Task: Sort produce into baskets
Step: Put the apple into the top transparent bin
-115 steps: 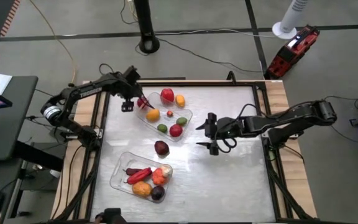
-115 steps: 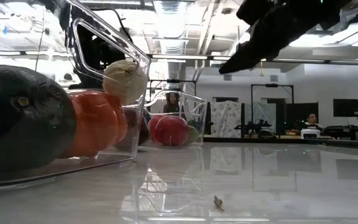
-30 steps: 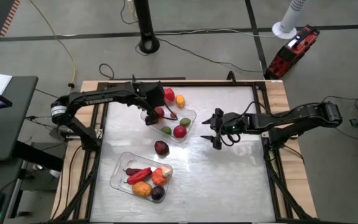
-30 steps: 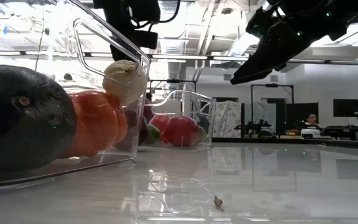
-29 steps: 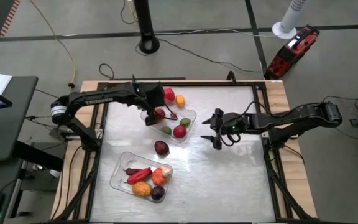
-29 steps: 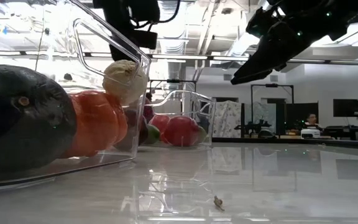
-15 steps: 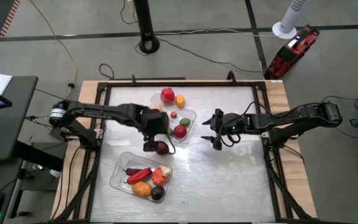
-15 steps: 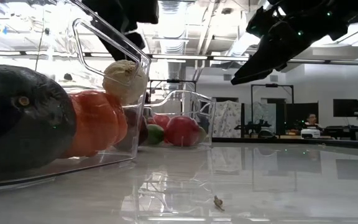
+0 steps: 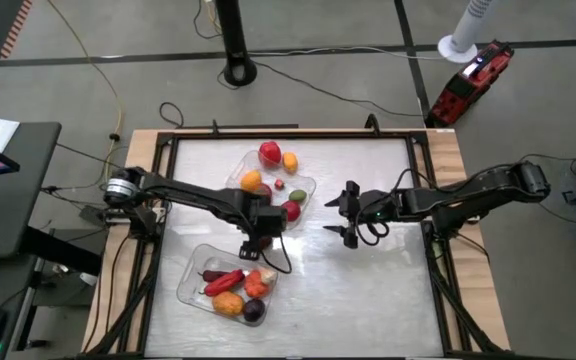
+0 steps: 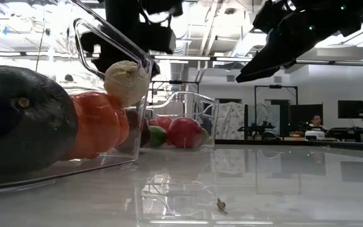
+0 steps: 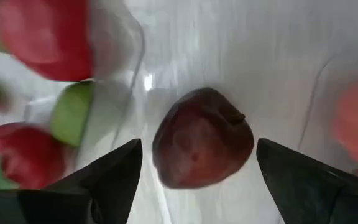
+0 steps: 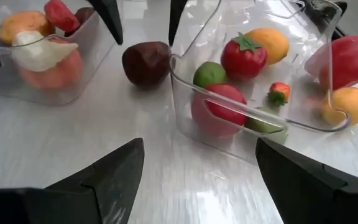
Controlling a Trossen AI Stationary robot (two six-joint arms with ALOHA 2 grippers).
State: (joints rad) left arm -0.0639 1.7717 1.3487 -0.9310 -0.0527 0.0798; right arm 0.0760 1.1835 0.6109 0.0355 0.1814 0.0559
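A dark maroon fruit (image 11: 202,146) lies on the table between the two clear baskets. My left gripper (image 9: 259,240) points down over it, open, one finger (image 12: 112,18) on each side just above the fruit (image 12: 146,62), touching nothing. The far basket (image 9: 309,184) holds red, green, orange and yellow produce. The near basket (image 9: 184,290) holds orange, red and dark pieces and a whitish garlic (image 10: 126,82). My right gripper (image 9: 344,216) hovers open over bare table, to the right of the far basket.
The far basket's clear wall (image 12: 185,87) stands right beside the maroon fruit, and the near basket (image 12: 36,74) is close on its other side. Open table top (image 9: 368,290) spreads to the right and near side. A black frame (image 9: 423,180) borders the table.
My left gripper has left the far basket, swung toward the table's near edge and come over the maroon fruit lying between the baskets. The fruit has stayed where it was.
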